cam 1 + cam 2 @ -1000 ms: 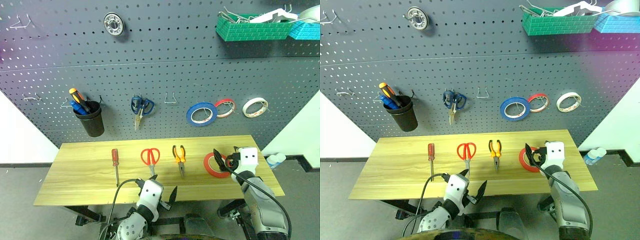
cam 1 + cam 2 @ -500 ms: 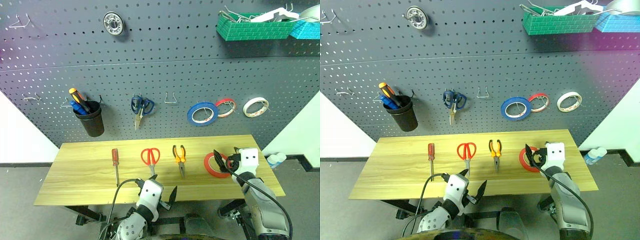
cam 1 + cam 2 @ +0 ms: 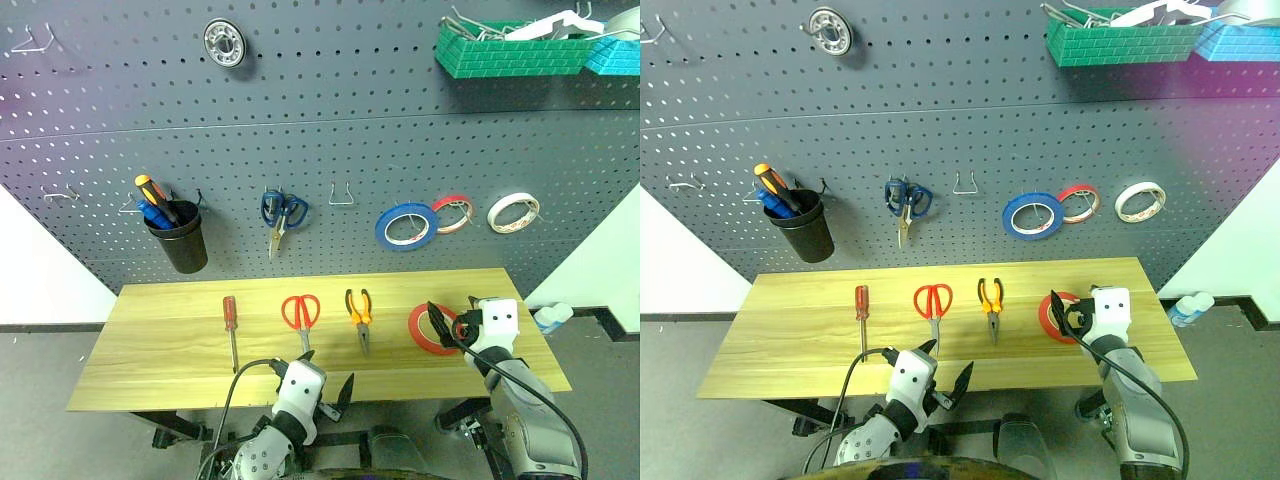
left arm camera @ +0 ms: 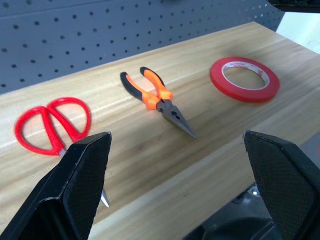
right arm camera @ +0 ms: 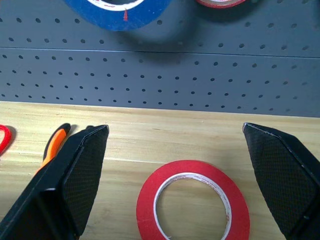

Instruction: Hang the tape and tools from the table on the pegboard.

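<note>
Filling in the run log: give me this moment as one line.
right hand: open, over red tape | left hand: open, empty | screwdriver, scissors, pliers: on table

Tape and tools lying on the table
Screwdriver, red scissors, pliers and red tape are lying flat in a row below the pegboard.

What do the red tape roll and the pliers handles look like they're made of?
The red tape looks like glossy plastic film wound on a white core, probably card. The pliers have orange-and-black handles, apparently moulded rubbery plastic, and dull grey metal tips. Both lie on the planked wooden table.
</note>
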`<state>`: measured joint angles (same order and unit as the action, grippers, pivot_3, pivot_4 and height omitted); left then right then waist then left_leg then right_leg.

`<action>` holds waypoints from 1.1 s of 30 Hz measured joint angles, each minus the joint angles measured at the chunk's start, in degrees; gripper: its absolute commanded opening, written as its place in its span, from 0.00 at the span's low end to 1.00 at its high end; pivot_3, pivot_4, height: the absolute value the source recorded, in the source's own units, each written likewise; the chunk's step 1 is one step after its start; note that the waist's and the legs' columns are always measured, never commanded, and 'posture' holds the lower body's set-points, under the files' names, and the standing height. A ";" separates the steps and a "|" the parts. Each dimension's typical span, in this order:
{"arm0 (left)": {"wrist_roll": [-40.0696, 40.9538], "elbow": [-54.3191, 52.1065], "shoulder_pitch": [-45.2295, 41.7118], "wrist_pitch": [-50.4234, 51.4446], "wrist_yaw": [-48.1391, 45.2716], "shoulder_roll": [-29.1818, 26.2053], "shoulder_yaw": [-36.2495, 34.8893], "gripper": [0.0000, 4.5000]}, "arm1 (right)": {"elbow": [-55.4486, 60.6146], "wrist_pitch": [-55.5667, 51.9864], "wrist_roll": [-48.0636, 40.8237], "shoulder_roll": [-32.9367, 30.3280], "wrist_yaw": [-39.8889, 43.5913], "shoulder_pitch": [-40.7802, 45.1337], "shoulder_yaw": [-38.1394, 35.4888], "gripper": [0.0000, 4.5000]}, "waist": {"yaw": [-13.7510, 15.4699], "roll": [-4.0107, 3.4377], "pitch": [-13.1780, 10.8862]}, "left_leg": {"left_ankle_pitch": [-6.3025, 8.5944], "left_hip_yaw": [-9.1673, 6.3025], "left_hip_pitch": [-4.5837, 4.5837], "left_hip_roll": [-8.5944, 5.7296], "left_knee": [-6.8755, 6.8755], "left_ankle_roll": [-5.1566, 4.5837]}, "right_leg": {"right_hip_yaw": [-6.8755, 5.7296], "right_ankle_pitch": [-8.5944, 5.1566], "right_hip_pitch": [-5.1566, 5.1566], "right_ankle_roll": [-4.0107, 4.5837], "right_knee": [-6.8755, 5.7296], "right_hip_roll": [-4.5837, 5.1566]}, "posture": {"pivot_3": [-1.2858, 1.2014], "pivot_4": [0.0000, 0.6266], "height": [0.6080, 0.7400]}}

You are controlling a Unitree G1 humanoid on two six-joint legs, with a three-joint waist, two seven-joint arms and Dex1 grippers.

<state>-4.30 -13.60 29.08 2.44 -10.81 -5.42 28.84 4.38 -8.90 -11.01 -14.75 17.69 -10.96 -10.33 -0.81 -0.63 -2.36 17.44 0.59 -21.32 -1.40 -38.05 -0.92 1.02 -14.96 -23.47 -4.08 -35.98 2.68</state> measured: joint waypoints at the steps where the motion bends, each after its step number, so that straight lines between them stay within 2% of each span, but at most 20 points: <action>1: 0.11 0.09 0.00 -0.06 -0.15 0.00 0.06 0.98 | 0.00 -0.17 0.00 0.00 0.02 0.00 0.00 1.00 | 0.02 0.00 0.00 | 0.00 0.00 0.00 0.00 0.00 0.00 | -0.01 0.00 0.00 0.00 0.00 0.00 | 0.50 0.00 0.97; 25: -2.04 0.53 -0.11 -1.63 3.78 -0.82 0.55 0.98 | 0.00 -0.32 0.01 0.08 0.08 0.01 0.02 1.00 | 0.00 0.01 0.03 | -0.01 0.06 0.07 -0.01 -0.09 -0.01 | 0.00 0.01 0.06 -0.01 -0.10 -0.05 | 0.50 0.00 0.97; 30: 0.89 -5.45 0.73 -0.64 3.19 -1.51 -0.80 0.98 | 0.02 -0.38 0.01 0.09 0.09 0.00 0.04 1.00 | 0.00 0.01 0.03 | -0.01 0.07 0.06 0.00 -0.11 -0.01 | 0.02 0.01 0.06 -0.01 -0.12 -0.03 | 0.50 0.00 0.97; 33: 4.41 -10.59 1.41 0.05 3.39 -0.86 -4.38 0.98 | 0.24 -0.48 0.00 0.09 0.08 -0.08 0.10 1.00 | 0.01 0.01 0.04 | -0.01 0.07 0.07 0.00 -0.12 -0.01 | 0.02 0.00 0.08 0.00 -0.12 -0.03 | 0.50 0.00 0.97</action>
<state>0.11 -24.19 30.49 2.50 -7.42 -6.29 24.46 4.63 -9.38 -11.01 -14.66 17.78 -11.04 -10.24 -0.81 -0.62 -2.32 17.44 0.66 -21.26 -1.40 -38.17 -0.93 1.03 -14.95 -23.39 -4.08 -36.11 2.64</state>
